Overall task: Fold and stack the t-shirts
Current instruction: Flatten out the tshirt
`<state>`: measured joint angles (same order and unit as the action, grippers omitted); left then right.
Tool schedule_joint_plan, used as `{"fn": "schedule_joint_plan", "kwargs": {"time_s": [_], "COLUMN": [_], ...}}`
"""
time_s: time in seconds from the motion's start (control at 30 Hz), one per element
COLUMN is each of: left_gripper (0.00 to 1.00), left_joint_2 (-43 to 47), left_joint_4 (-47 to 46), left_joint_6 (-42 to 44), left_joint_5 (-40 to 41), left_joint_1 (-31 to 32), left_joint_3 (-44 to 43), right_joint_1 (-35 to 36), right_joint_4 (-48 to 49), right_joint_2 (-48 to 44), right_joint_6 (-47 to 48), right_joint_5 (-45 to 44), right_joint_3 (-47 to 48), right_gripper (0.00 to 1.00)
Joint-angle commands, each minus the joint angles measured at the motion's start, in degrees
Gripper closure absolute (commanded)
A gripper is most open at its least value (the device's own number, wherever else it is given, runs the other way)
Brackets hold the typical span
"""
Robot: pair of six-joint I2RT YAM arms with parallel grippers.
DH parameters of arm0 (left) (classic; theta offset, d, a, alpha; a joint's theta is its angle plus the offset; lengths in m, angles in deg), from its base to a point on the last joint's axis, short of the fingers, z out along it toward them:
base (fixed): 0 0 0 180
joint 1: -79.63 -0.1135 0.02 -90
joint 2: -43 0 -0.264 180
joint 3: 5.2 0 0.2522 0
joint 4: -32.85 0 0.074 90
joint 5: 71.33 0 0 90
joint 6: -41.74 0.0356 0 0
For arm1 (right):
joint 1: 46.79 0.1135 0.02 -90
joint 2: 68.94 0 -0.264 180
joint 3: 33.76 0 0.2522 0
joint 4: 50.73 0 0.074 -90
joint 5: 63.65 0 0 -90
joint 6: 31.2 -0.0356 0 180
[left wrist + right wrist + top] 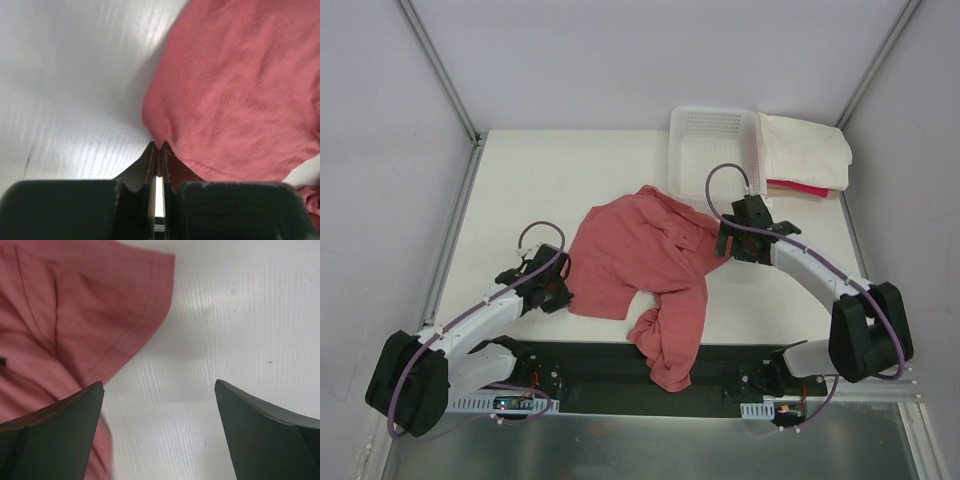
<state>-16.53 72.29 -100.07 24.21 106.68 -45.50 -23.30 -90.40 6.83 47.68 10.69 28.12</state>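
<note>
on the left, the left gripper point(159, 148) was squeezed shut. a little bit of the salmon-red t-shirt point(645, 250) was pinched between its tips, at the shirt's left edge. the shirt lay in the middle of the table point(520, 180), partly spread out and full of wrinkles. one part of it was bunched up and reached toward the near edge, over the black strip point(590, 365) between the arms.

the right gripper point(159, 390) was low by the shirt's right side, near a sleeve. it was open wide and had nothing in it. only bare table showed between its fingers, and the sleeve hem was just beside one of them.

behind it stood the white basket point(713, 135). just to the right of the basket lay the cream-white t-shirt point(808, 150), folded, on top of the pink-red t-shirt point(798, 188). only a thin edge of that one peeked out.

the salmon-red shirt looked soft, light and floppy. it would likely sag and fold over itself when lifted, and it would not break. i think the best places to hold it were the corners or hems, one on each side, so it could be pulled flat.
</note>
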Motion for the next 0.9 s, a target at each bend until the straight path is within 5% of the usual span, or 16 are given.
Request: {"fn": "schedule_joint_plan", "kwargs": {"time_s": [0.0, 0.2, 0.37, 0.47, 0.5, 0.6, 0.87], "left_gripper": [1.00, 1.00, 1.00, 1.00, 1.00, 1.00, 1.00], "left_joint_2": [3.88, 8.99, 10.57, 11.19, 11.45, 13.55, 25.68], "left_joint_4": [1.14, 1.14, 1.31, 1.57, 1.66, 3.24, 6.76], "left_joint_6": [1.19, 1.71, 2.77, 3.64, 3.91, 5.93, 15.94], "left_joint_5": [9.12, 11.77, 14.14, 15.81, 16.51, 18.89, 26.63], "left_joint_1": [0.29, 0.11, -0.24, -0.50, -0.77, -1.73, -2.09], "left_joint_3": [-2.19, -2.46, -3.95, -5.62, -6.06, -9.65, -29.16], "right_joint_1": [-3.44, -4.85, -4.94, -5.03, -4.94, -5.03, -3.19], "right_joint_4": [4.90, 8.07, 8.86, 8.86, 9.12, 9.04, 1.49], "right_joint_2": [7.98, 18.97, 24.60, 26.45, 26.45, 23.39, -0.51], "right_joint_6": [0.56, 3.29, 4.61, 5.40, 5.75, 6.54, 14.71], "right_joint_5": [1.76, 8.71, 10.12, 11.26, 11.18, 9.25, 5.47], "right_joint_3": [6.89, 12.78, 15.69, 17.10, 17.18, 16.75, 25.07], "right_gripper": [0.03, 0.04, 0.21, 0.52, 0.73, 0.93, 0.97]}}
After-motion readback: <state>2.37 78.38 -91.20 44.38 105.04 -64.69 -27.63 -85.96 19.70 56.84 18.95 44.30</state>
